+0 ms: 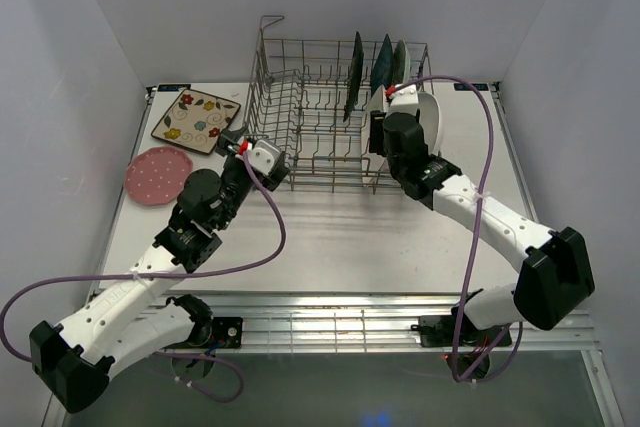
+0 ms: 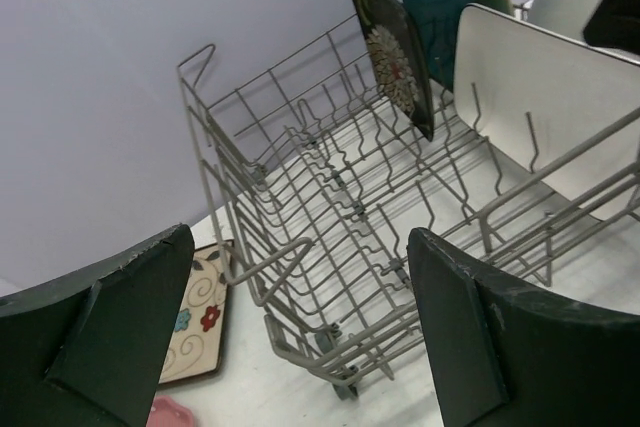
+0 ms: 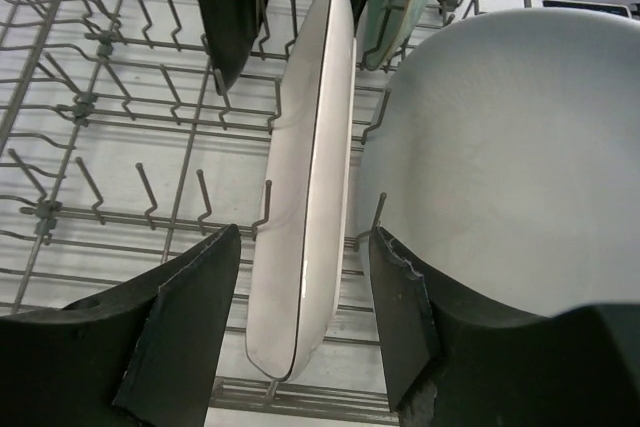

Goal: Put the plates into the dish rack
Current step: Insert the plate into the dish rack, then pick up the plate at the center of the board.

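The grey wire dish rack [image 1: 310, 127] stands at the back middle of the table. In its right end stand the dark patterned plate [image 1: 354, 72], the teal plate [image 1: 381, 65], the mint-green plate [image 1: 401, 59], the white rectangular plate [image 3: 305, 187] and the white oval plate [image 3: 500, 137]. My right gripper [image 3: 303, 247] is open over the rack and straddles the rectangular plate, with a gap on each side. The cream floral plate [image 1: 196, 119] and the pink dotted plate [image 1: 158, 174] lie on the table at the left. My left gripper [image 2: 300, 247] is open and empty by the rack's front left corner [image 2: 345, 372].
White walls close in the table at the left, back and right. The rack's left and middle tines [image 2: 330, 187] hold nothing. The purple cables [image 1: 275, 237] of both arms loop over the front of the table.
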Tool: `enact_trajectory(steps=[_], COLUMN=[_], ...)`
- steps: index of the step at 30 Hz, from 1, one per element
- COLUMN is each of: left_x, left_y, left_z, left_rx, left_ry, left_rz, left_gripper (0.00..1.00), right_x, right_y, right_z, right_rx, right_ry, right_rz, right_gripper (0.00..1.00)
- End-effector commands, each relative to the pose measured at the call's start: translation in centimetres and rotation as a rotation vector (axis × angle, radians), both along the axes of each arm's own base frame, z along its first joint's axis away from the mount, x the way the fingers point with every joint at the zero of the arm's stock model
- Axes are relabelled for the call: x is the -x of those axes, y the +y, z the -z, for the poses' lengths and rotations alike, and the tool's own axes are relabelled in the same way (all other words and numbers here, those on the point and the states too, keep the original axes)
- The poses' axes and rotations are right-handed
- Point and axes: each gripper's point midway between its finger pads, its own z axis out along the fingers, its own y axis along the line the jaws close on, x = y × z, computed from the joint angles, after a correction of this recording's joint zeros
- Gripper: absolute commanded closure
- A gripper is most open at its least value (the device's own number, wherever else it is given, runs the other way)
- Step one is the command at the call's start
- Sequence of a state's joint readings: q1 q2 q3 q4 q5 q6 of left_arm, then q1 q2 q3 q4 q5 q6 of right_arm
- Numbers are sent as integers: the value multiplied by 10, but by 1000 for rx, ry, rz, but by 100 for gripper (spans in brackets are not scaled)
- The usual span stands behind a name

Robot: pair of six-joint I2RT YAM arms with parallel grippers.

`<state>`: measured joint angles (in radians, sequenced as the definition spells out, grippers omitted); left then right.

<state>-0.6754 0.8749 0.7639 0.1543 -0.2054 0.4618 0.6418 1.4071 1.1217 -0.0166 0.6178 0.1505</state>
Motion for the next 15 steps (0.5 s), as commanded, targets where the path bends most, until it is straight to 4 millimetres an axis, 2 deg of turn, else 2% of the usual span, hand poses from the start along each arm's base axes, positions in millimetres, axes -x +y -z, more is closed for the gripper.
enact_trajectory(steps=[1,2,4,5,7,8,10,15], left_x=[-4,-7,-14,-19,-26,-32,-38,-61], left_y=[21,25,29,36,39,48,57,95], left_z=[-25,-28,-25,-27,-20,-18,-16,-4], left_rx=[35,40,45,52,50,67,76,91], left_ry=[-47,-49,-29,-25,7,21,38,89], left_rz=[-87,-105,-123,-146,-145,-170,-188,-281], left_gripper=[2,2,2,2,2,2,2,2], right_x=[4,8,16,17,24,27,33,46], right_y=[12,11,9,9,10,9,7,6], right_z=[-34,-37,-30,-32,-36,-30,-32,-34], right_rx=[-135,-152,-161,-179,-202,-204,-222,-234], right_ry=[-128,-140,-139,-156,-175,-170,-176,-160], right_rz=[-62,-65,-82,-91,-118,-125,-132,-167], right_gripper=[40,40,40,40,40,40,40,40])
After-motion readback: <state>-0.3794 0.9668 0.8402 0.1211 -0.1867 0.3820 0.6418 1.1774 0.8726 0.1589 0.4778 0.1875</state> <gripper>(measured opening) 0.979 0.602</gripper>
